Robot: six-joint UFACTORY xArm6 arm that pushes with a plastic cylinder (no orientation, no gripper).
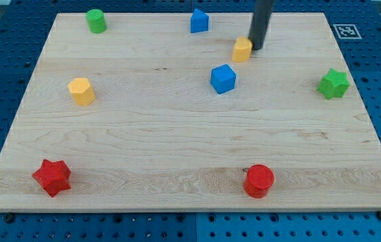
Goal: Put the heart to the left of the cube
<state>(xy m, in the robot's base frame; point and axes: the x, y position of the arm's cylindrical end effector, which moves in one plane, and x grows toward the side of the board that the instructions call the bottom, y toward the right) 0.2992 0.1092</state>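
The blue cube [223, 78] sits a little right of the board's middle, in the upper half. The small yellow block [242, 49] up and to the right of the cube looks like the heart. My tip [256, 48] is at the yellow heart's right side, touching it or nearly so. The dark rod rises from there out of the view's top. The heart lies above and slightly right of the cube, about a block's width away from it.
A blue house-shaped block [199, 21] and a green cylinder [96, 21] are near the top edge. A yellow hexagonal block [81, 91] is at the left, a green star [333, 83] at the right. A red star [52, 177] and a red cylinder [259, 180] are near the bottom.
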